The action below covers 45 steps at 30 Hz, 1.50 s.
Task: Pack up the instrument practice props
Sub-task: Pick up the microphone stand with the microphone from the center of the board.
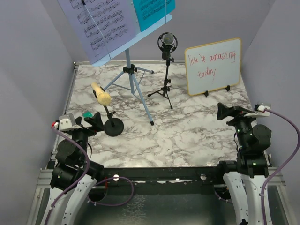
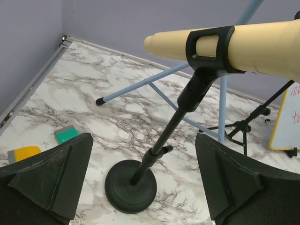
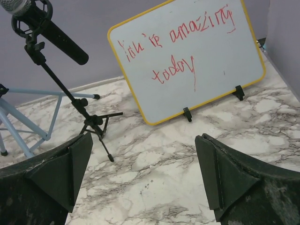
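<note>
I'm seeing the left gripper [image 2: 143, 140] gaping wide, the cream mic's [image 2: 262, 47] base [image 2: 130, 187] sitting just beyond, between its fingers, untouched; the right gripper [image 3: 143, 140] is gaping too, the studio mic [image 3: 51, 33] standing farther off, left; only the top view is showing the rack's [image 1: 127, 58] music sheet [image 1: 101, 23] and cyan sheet [image 1: 152, 11]

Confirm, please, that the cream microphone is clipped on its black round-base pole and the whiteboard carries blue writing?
Not quite: the whiteboard carries red writing, not blue, as the right wrist view shows. The cream microphone is indeed clipped on its black round-base pole.
</note>
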Available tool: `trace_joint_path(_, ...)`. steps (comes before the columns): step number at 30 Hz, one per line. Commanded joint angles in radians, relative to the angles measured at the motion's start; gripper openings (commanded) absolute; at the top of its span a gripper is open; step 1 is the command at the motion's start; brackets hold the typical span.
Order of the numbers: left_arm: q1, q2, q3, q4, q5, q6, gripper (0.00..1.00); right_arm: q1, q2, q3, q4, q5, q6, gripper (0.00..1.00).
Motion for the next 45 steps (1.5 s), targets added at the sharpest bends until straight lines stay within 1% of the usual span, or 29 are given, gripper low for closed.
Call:
trace_joint_path(1, 0.009, 0.010, -0.007, 0.027, 0.067, 0.015, 0.99, -0.005, 0.009, 0.020, 0.009, -0.043, 0.029, 1.00)
trace_joint_path(8, 0.009, 0.045, -0.011, 0.033, 0.111, 0.022, 0.99, -0.005, 0.050, 0.003, 0.001, -0.074, 0.090, 1.00)
trace_joint_path(12, 0.009, 0.075, -0.015, 0.039, 0.151, 0.023, 0.99, -0.005, 0.083, -0.035, 0.038, -0.140, 0.121, 1.00)
trace_joint_path(17, 0.009, 0.110, -0.027, 0.068, 0.163, -0.016, 0.99, -0.005, 0.134, -0.052, 0.041, -0.305, 0.063, 1.00)
trace_joint_path(21, 0.009, 0.174, -0.029, 0.094, 0.183, -0.025, 0.99, -0.005, 0.149, -0.074, 0.069, -0.371, 0.044, 1.00)
trace_joint_path(23, 0.009, 0.212, -0.025, 0.118, 0.179, -0.016, 0.99, -0.004, 0.145, -0.081, 0.079, -0.390, 0.040, 1.00)
trace_joint_path(26, 0.009, 0.258, -0.036, 0.199, 0.177, 0.025, 0.99, -0.005, 0.134, -0.101, 0.117, -0.439, 0.047, 1.00)
trace_joint_path(29, 0.009, 0.311, -0.045, 0.292, 0.228, 0.117, 0.99, -0.005, 0.130, -0.113, 0.147, -0.487, 0.049, 1.00)
trace_joint_path(31, 0.009, 0.345, -0.045, 0.332, 0.265, 0.182, 0.96, -0.002, 0.124, -0.112, 0.151, -0.500, 0.047, 1.00)
trace_joint_path(33, 0.009, 0.367, -0.057, 0.363, 0.271, 0.222, 0.92, 0.005, 0.118, -0.115, 0.161, -0.505, 0.045, 1.00)
trace_joint_path(35, 0.009, 0.373, -0.075, 0.391, 0.261, 0.227, 0.86, 0.010, 0.111, -0.118, 0.166, -0.514, 0.043, 1.00)
trace_joint_path(37, 0.010, 0.370, -0.094, 0.422, 0.269, 0.242, 0.77, 0.010, 0.106, -0.121, 0.166, -0.516, 0.042, 1.00)
trace_joint_path(40, 0.011, 0.370, -0.125, 0.491, 0.229, 0.243, 0.69, 0.010, 0.101, -0.134, 0.177, -0.522, 0.044, 1.00)
trace_joint_path(43, 0.019, 0.388, -0.138, 0.537, 0.220, 0.236, 0.65, 0.010, 0.092, -0.147, 0.194, -0.532, 0.046, 1.00)
trace_joint_path(45, 0.023, 0.395, -0.153, 0.572, 0.235, 0.230, 0.65, 0.029, 0.084, -0.151, 0.196, -0.535, 0.043, 1.00)
